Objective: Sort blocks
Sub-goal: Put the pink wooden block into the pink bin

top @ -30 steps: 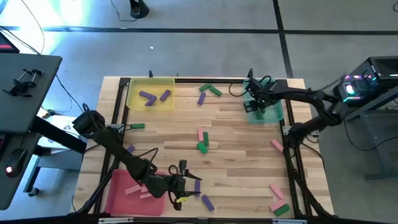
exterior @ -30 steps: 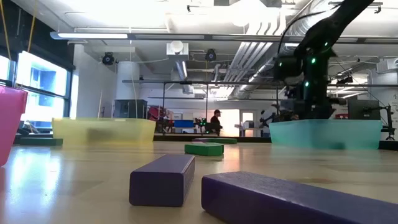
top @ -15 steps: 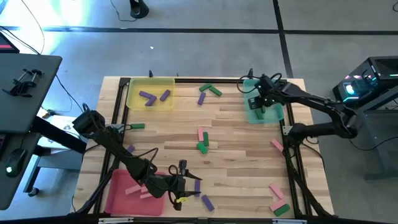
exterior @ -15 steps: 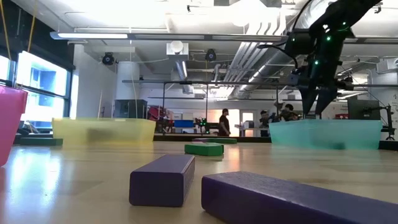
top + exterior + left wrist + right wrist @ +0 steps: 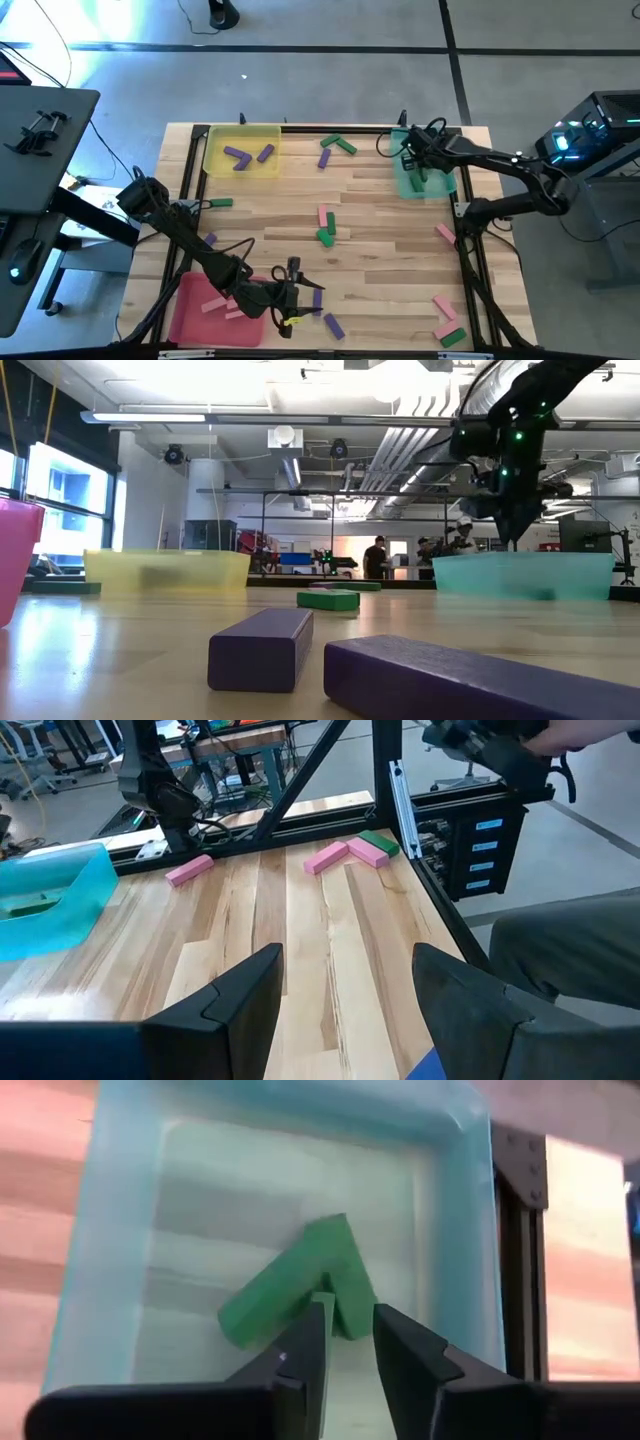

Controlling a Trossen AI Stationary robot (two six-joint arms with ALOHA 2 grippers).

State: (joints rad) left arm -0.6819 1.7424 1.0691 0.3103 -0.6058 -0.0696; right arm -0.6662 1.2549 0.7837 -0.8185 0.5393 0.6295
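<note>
From above, green, pink and purple blocks (image 5: 325, 237) lie scattered over the bench (image 5: 380, 215), with the right claw (image 5: 414, 163) over the teal tray (image 5: 432, 186) and the left claw (image 5: 293, 291) beside the pink tray (image 5: 190, 318). The left wrist view shows the left claw spread and empty; the right wrist view shows the right claw's fingers narrowed with nothing between them, above two green blocks (image 5: 290, 1292) in the tray. These bars look light, rigid and smooth, best pinched across the short width at mid-length

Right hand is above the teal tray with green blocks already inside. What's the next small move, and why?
Probably lift the right hand clear of the translucent teal plastic tray and swing toward the loose green rectangular block nearby on the wooden table. Two green rectangular blocks already lie in the tray, and the hand's narrowly parted fingers look empty.
</note>
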